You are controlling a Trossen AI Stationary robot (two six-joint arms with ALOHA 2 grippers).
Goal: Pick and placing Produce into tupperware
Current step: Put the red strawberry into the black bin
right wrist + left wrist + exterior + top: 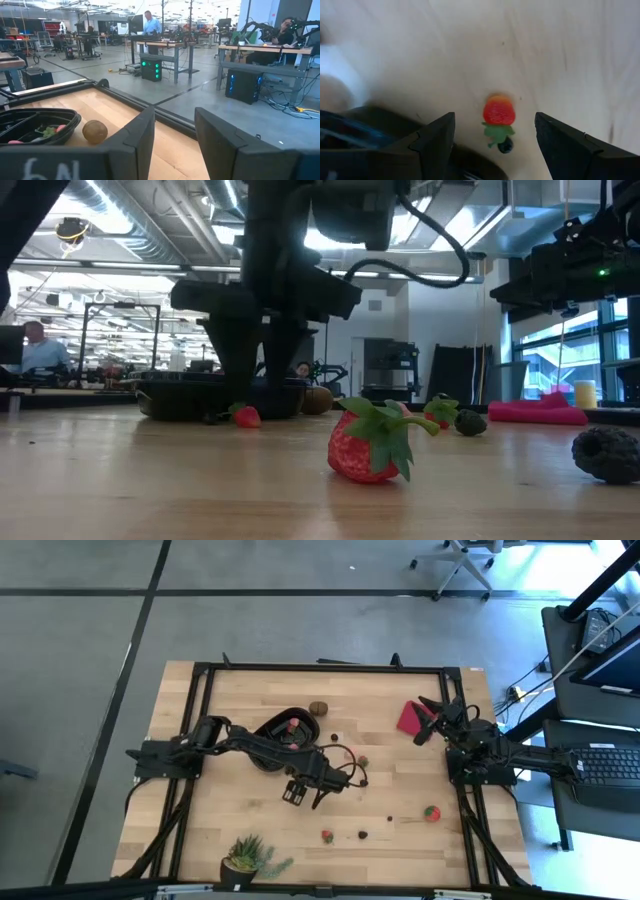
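Observation:
The black tupperware tray (272, 730) lies left of the table's middle with red pieces inside; it also shows in the low view (190, 400) and the right wrist view (35, 125). My left gripper (305, 795) hangs open just near of the tray. In its wrist view (495, 116) a small red strawberry with a green top (499, 112) and a dark berry (505, 146) lie on the wood between the two fingers. In the low view that strawberry (247, 416) sits below the arm. My right gripper (428, 718) waits open at the right side (174, 112).
A brown round piece (318, 708) sits beyond the tray. Strawberries (327, 836) (432, 812) and dark berries (362, 835) (389, 819) are scattered toward the near edge. A flat red square (408, 718) lies by the right gripper, and a potted green plant (250, 860) stands at the near edge.

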